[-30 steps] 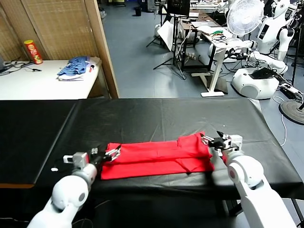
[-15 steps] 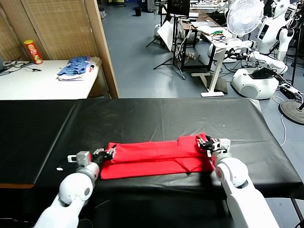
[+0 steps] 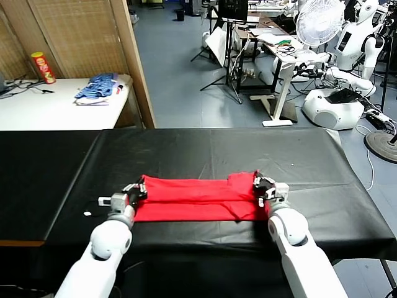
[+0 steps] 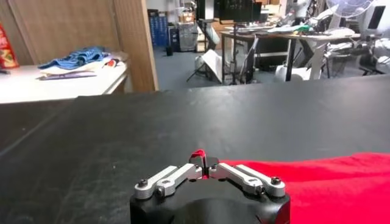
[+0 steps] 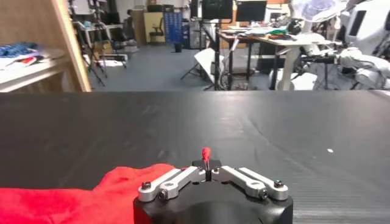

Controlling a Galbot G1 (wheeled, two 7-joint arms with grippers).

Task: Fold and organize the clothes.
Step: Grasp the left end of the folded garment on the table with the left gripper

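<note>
left pincer (image 4: 203,162) pinching red t-shirt (image 4: 317,182)

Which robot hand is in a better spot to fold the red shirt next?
Neither beats the other. The left gripper is shut on the red T-shirt at its left end, and the right gripper pinches the right end. My guess: both should lift together, since each already holds its own end.

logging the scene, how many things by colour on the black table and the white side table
red: 2, t-shirt and snack tube
blue-and-white: 1, pile of clothes
total: 3
</note>
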